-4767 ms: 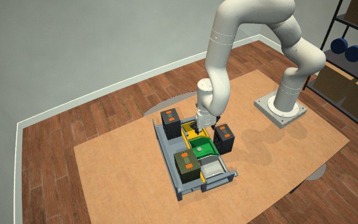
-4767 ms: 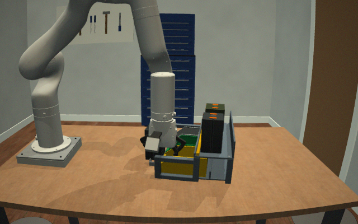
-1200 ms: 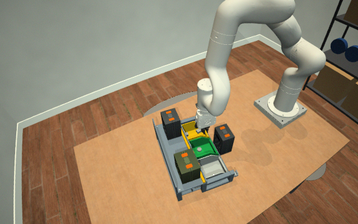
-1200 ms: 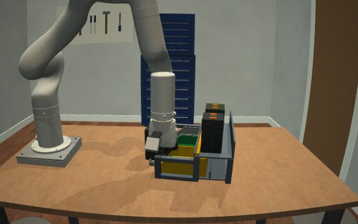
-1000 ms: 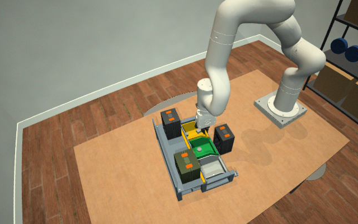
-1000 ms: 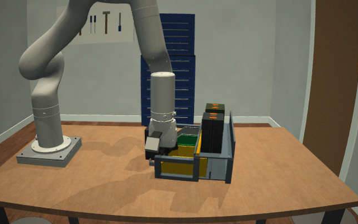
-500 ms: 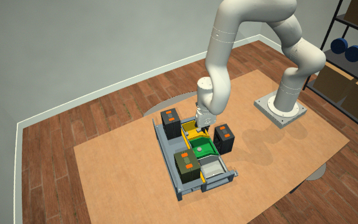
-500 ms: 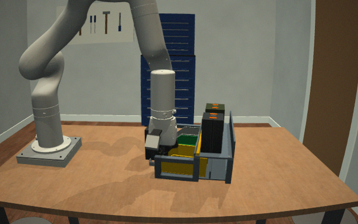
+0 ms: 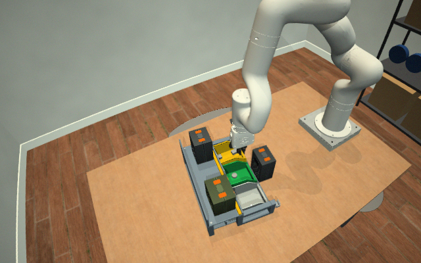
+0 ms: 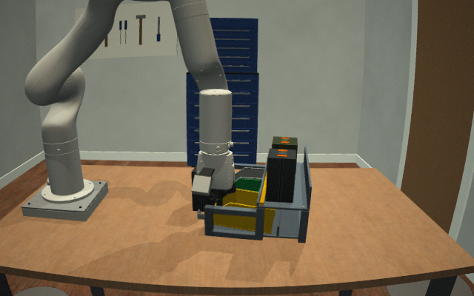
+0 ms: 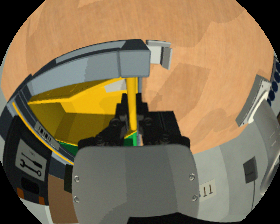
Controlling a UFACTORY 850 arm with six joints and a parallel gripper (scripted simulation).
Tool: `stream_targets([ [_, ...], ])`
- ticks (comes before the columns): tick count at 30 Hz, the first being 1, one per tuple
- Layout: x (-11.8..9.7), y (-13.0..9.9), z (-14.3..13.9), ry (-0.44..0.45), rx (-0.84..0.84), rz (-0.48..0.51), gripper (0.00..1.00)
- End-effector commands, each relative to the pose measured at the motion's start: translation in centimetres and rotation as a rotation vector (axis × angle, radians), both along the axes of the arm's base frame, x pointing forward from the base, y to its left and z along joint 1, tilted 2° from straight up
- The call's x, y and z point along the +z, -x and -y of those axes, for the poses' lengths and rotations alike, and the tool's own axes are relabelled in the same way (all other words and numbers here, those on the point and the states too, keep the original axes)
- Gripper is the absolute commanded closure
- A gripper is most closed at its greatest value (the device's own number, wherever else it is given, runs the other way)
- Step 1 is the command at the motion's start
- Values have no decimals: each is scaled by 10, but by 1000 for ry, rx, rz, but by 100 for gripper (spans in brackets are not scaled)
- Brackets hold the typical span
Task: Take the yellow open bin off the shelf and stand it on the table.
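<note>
The yellow open bin (image 9: pixel 224 154) (image 10: pixel 241 197) (image 11: pixel 63 113) sits in the end bay of the grey shelf (image 9: pixel 195 177) (image 10: pixel 289 221) (image 11: pixel 91 64), which stands on the table (image 9: pixel 141 197). My gripper (image 9: pixel 240 152) (image 10: pixel 218 194) (image 11: pixel 132 101) reaches down from above at the bin's side nearest the arm base and is shut on its thin yellow wall. A green bin (image 9: pixel 240 171) (image 10: pixel 248 183) with a small grey part and a grey bin (image 9: pixel 248 198) (image 10: pixel 253 172) sit in the bays beside it. The yellow bin looks empty.
A black box (image 9: pixel 200 144) (image 10: pixel 281 174) and an olive box (image 9: pixel 220 194) (image 10: pixel 284 141) stand on the shelf's upper side. Another black box (image 9: pixel 263 162) stands on the table right beside the green bin. The arm's base (image 9: pixel 330 129) is at the far right.
</note>
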State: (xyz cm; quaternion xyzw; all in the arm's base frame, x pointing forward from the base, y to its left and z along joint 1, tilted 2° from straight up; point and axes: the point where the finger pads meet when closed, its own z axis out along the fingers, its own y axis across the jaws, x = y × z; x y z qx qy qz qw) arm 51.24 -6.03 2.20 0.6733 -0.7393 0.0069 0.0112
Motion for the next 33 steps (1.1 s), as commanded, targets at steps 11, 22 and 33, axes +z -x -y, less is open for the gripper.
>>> stream_targets([
  [11,13,-1,0,0,0,2,100],
  [22,13,11,-1,0,0,2,100],
  [33,13,29,-3,0,0,2,100],
])
